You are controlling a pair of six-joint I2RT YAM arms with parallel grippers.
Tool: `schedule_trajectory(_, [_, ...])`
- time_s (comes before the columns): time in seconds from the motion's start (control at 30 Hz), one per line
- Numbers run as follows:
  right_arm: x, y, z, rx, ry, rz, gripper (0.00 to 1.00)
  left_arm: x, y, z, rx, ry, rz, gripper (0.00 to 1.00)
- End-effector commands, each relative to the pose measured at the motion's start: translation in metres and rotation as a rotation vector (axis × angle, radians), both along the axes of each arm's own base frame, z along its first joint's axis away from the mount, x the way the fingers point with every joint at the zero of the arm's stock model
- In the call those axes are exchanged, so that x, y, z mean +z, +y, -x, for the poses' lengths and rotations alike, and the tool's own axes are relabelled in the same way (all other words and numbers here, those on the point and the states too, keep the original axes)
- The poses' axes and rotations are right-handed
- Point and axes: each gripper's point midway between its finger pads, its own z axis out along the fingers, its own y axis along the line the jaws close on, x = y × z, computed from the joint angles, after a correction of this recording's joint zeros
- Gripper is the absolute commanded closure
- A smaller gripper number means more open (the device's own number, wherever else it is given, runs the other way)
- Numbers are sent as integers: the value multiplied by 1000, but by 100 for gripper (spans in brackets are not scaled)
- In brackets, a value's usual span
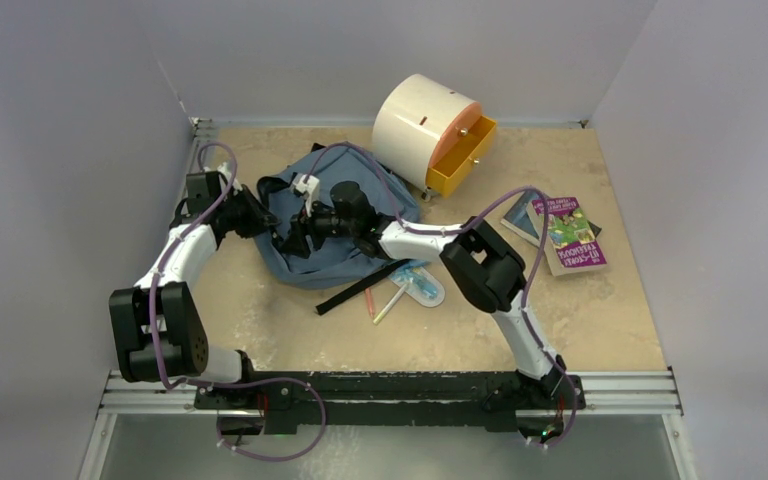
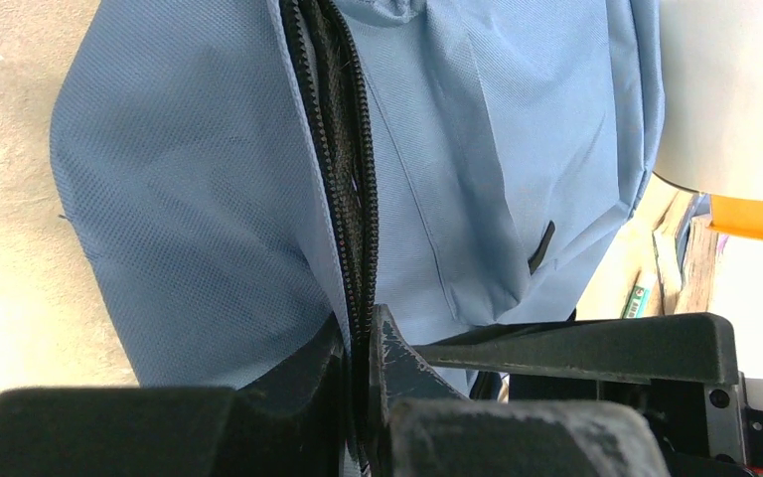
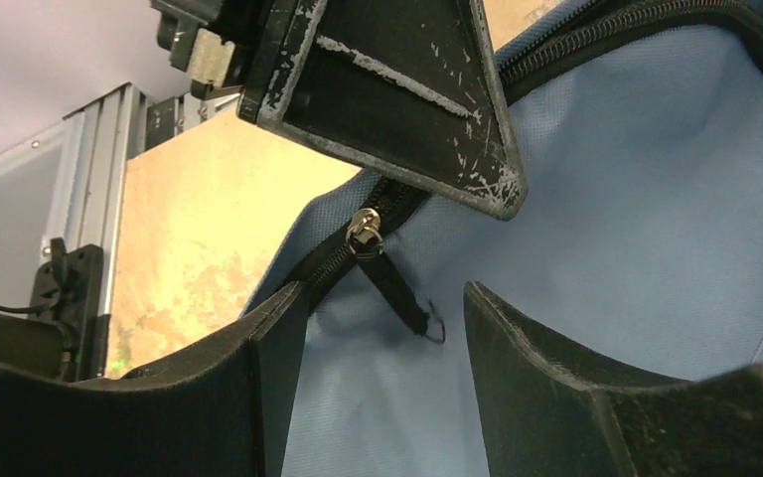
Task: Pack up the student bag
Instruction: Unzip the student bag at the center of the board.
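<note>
The slate-blue student bag (image 1: 345,240) lies crumpled at the table's back left. My left gripper (image 1: 260,215) is at its left edge. In the left wrist view the gripper (image 2: 363,333) is shut on the bag's fabric (image 2: 189,199) right at the black zipper line (image 2: 343,149), which gapes slightly. My right gripper (image 1: 310,225) is over the bag from the right. In the right wrist view it (image 3: 382,318) is open, its jaws either side of the silver zipper slider (image 3: 366,231) and black pull tab (image 3: 402,293), not touching them. A left finger (image 3: 397,89) shows just above.
A cream cylindrical cabinet (image 1: 420,120) with an open orange drawer (image 1: 460,155) stands behind the bag. Books (image 1: 565,235) lie at the right. A clear pencil case (image 1: 420,285), pens (image 1: 385,305) and a black strap (image 1: 360,288) lie just in front of the bag.
</note>
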Motion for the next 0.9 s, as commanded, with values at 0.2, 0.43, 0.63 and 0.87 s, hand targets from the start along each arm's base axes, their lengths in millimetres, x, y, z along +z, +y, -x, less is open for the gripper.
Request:
schedule_trajectory(0.2, [25,19,-1,143,-120,-83,40,34,-12,-11,-87,-163,29,100])
schedule_trajectory(0.43, [22,21,-4,144,-98,-97,52,37,-15,-11,-101,-176,39,100])
schedule_trajectory(0.63, [23,16,-6,123,-95,-100,72,37,-13,-11,-94,-178,32,100])
schedule_trajectory(0.87, [39,4,-4,79,-125,-101,97,35,-8,-13,-72,-168,16,100])
